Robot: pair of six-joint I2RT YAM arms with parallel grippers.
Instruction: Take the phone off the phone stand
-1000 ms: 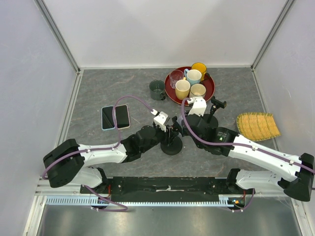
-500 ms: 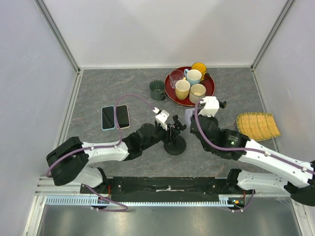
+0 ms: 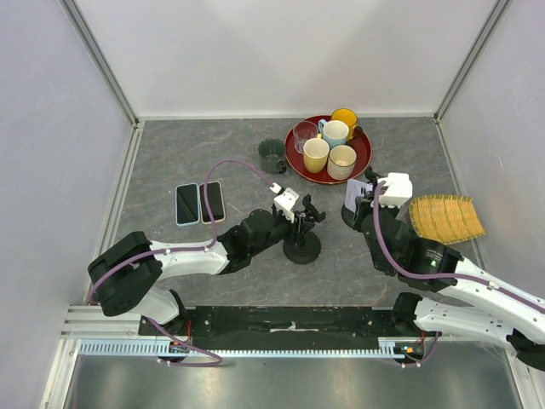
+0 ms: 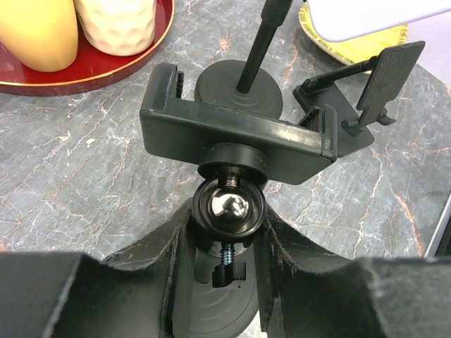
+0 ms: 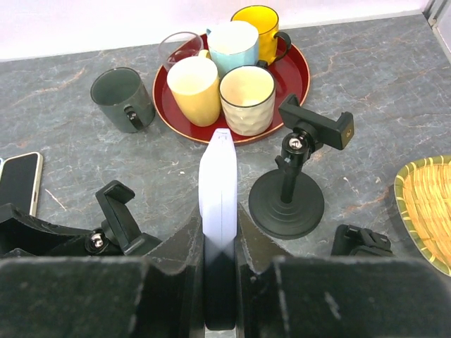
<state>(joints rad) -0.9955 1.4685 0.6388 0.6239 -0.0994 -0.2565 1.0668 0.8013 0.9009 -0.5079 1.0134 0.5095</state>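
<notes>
My right gripper (image 3: 364, 196) (image 5: 220, 236) is shut on a pale lavender phone (image 5: 218, 179), held edge-on and upright above the table, clear of any stand; the phone also shows in the top view (image 3: 355, 192). My left gripper (image 3: 300, 218) (image 4: 227, 218) is shut on the ball joint (image 4: 229, 206) of a black phone stand (image 3: 302, 248). That stand's clamp (image 4: 236, 134) is empty. The right wrist view shows this clamp (image 5: 116, 211) at lower left, apart from the phone.
A second black stand (image 5: 287, 193) stands just right of the held phone, with another black clamp (image 5: 359, 241) beyond it. A red tray (image 3: 362, 153) of cups and a grey mug (image 3: 272, 155) sit behind. Two phones (image 3: 199, 203) lie at left, a woven tray (image 3: 445, 218) at right.
My right gripper has carried the phone up and off the stand, moving right and away from it. My left gripper has stayed shut on the stand, which is now empty.
</notes>
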